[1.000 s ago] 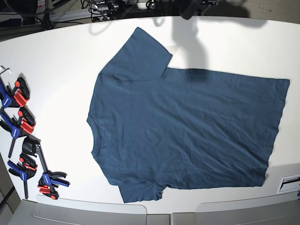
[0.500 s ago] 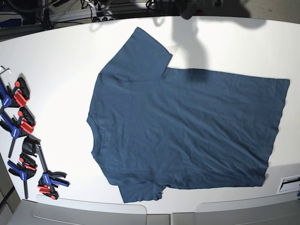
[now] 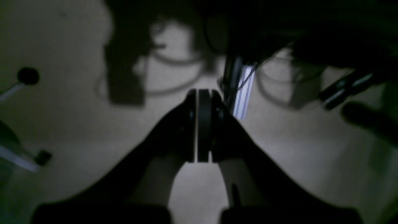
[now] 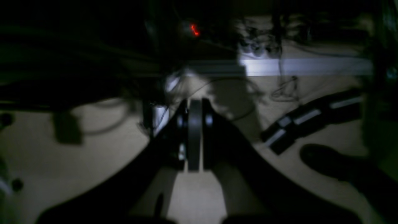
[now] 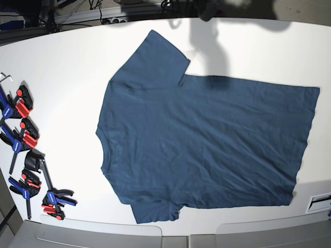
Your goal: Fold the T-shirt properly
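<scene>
The T-shirt (image 5: pixel 207 139) is seen spread flat across the white tabletop (image 5: pixel 67 77), its round neck turned toward the base view's left and its hem toward the right, with one sleeve pointing to the far edge. A row of blue-and-red clamps (image 5: pixel 26 155) is laid along the tabletop's left edge, well apart from the cloth. The left claw (image 3: pixel 199 130) and the right claw (image 4: pixel 194 137) are each shown pressed together with nothing pinched, over a dim floor with cables

base looks straight down on table (image 5: pixel 67 67); wrist views face dim floor.
</scene>
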`<state>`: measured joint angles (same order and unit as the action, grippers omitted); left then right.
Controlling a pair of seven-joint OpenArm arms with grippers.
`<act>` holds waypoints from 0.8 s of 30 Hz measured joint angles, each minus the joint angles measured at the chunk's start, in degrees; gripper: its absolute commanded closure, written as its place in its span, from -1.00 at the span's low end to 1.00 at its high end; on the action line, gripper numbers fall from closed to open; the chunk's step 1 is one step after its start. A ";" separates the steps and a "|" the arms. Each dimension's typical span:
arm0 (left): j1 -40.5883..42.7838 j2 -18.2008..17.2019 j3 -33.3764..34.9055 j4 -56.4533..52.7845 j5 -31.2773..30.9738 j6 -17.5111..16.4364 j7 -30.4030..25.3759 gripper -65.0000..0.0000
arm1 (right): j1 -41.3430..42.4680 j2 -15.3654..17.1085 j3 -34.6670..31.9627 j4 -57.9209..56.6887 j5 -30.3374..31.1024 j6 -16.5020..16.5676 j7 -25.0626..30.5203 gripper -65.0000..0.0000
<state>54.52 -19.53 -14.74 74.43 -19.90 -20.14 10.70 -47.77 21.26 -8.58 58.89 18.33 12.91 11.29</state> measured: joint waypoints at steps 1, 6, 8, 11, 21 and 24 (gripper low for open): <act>2.19 -0.17 -2.10 3.32 -1.29 -1.62 0.39 1.00 | -2.27 0.04 0.94 3.72 -0.04 0.00 0.15 1.00; 9.88 0.07 -11.45 17.97 -10.86 -8.83 7.19 1.00 | -12.48 0.17 7.23 22.53 6.34 0.07 -0.42 1.00; 11.10 -0.07 -14.84 22.38 -15.28 -10.60 10.49 1.00 | -15.13 0.20 10.43 29.59 9.27 0.52 -0.37 1.00; 11.67 -0.15 -19.12 26.93 -21.20 -12.11 14.38 1.00 | -16.70 0.35 15.19 38.29 12.66 2.69 -1.01 1.00; 10.49 4.15 -25.59 30.34 -30.49 -12.57 16.37 1.00 | -13.42 -1.79 24.61 47.91 26.58 4.00 -6.19 1.00; 8.85 5.46 -25.57 30.36 -30.91 -15.02 16.39 1.00 | -9.70 -4.35 24.70 47.67 28.30 4.92 -11.47 1.00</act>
<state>63.37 -14.06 -40.32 104.79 -50.81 -35.16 27.09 -57.47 16.91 16.12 106.56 46.63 17.82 -0.19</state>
